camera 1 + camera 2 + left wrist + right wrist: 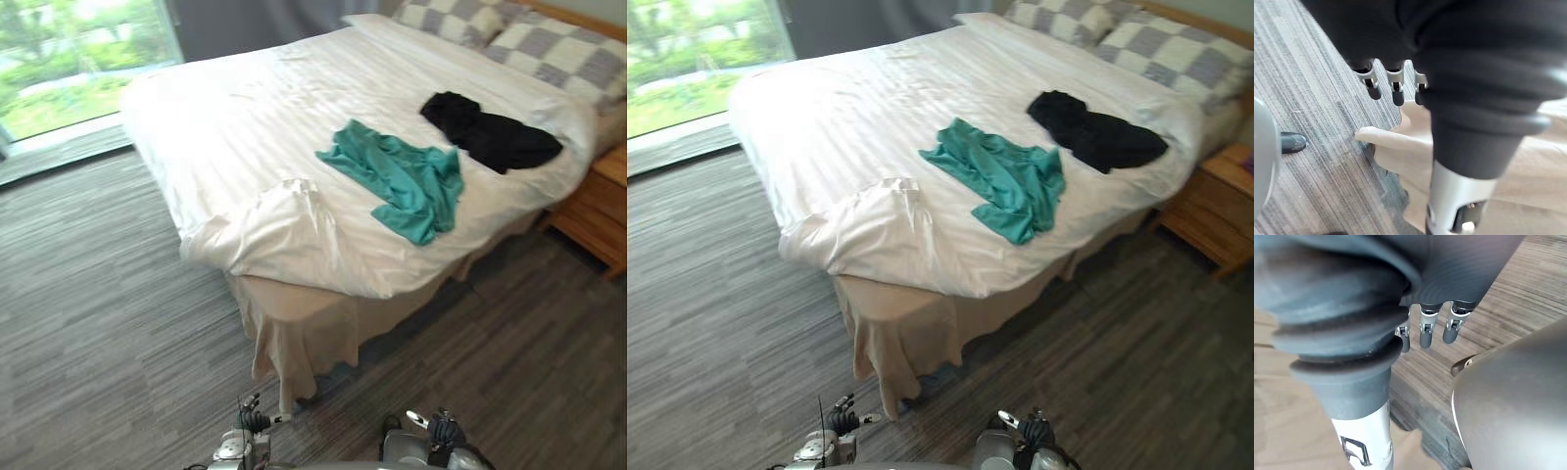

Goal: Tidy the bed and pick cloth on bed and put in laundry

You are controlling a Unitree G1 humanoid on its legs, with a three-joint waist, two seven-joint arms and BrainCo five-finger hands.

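A teal cloth (407,181) lies crumpled on the white duvet (225,127), near the bed's right side. Just beyond it, toward the pillows, lies a black cloth (490,132). The duvet's near corner (284,220) is rumpled and folded back over the beige bed skirt (313,333). My left hand (253,421) and right hand (446,429) hang low over the floor, the left one close to the bed's near corner. The left hand's fingers (1396,90) and the right hand's fingers (1425,333) point down, relaxed, with nothing in them.
Two grey-and-white checked pillows (549,44) lie at the head of the bed. A wooden nightstand (602,211) stands at its right. A large window (78,59) is at the far left. Grey striped carpet (108,313) runs between me and the bed.
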